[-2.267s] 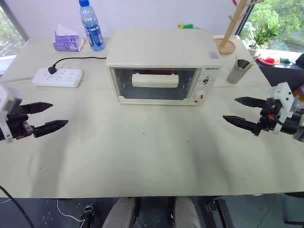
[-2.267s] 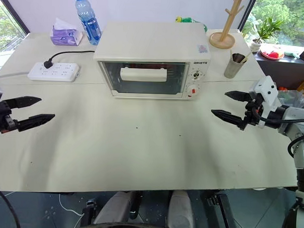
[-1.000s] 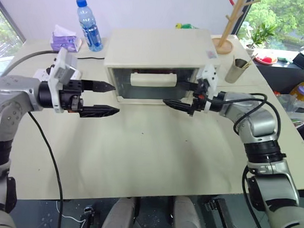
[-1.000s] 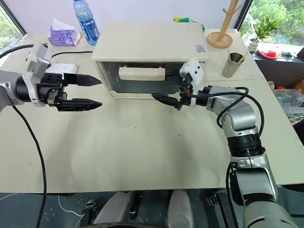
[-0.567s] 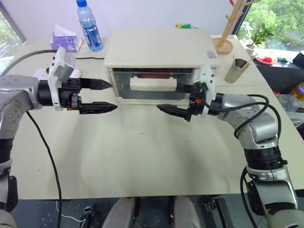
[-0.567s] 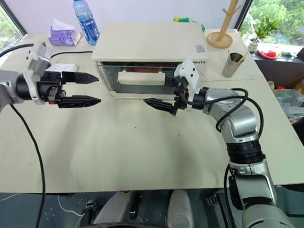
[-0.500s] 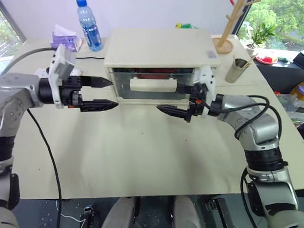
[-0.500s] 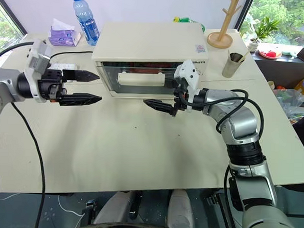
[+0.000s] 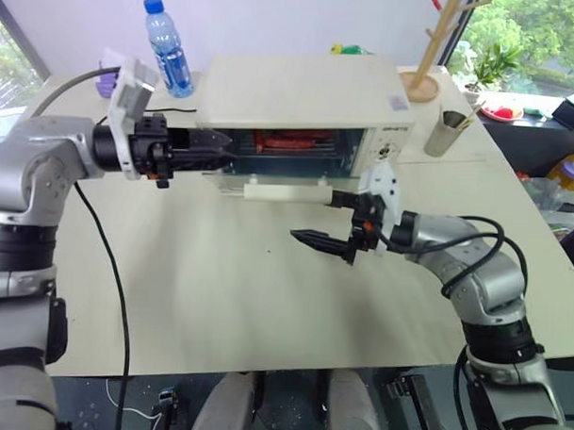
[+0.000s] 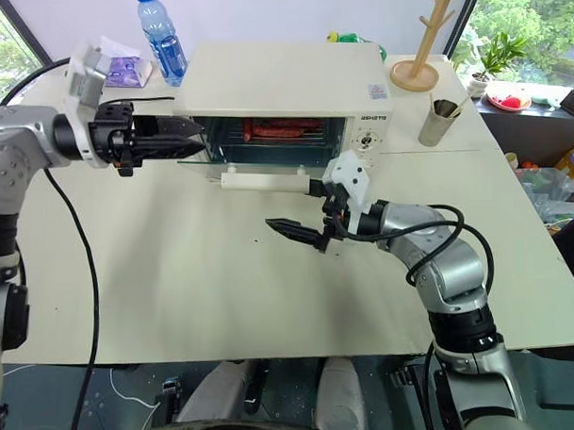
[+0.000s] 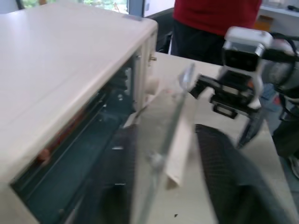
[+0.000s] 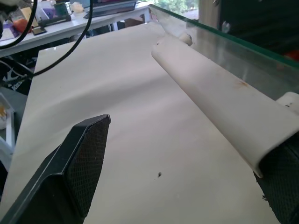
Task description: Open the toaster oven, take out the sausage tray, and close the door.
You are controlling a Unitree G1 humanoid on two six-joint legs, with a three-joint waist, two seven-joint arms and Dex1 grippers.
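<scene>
The cream-white toaster oven [image 9: 301, 88] stands at the middle back of the table. Its glass door [image 9: 234, 173] hangs swung down and outward, with the bar handle [image 9: 286, 189] at its front edge. Red sausages [image 9: 291, 140] show inside; the sausage tray under them is hard to make out. My left gripper [image 9: 214, 154] is at the door's left edge, and in the left wrist view the glass pane [image 11: 161, 140] stands between its narrowed fingers. My right gripper [image 9: 315, 219] is open just under the handle's right end, and the bar [image 12: 210, 102] lies against one finger [image 12: 280, 177].
A water bottle [image 9: 170, 46] and a purple tissue pack [image 10: 122, 68] stand at the back left. A metal cup [image 9: 446, 131] and a wooden stand [image 9: 428, 78] are at the back right. Bare table [image 9: 218, 298] lies in front. A person in red [image 11: 215, 16] stands beyond the table.
The door has swung down from shut to open. My right gripper came back and down with the handle. My left gripper moved in to the door's left edge and its fingers closed up.
</scene>
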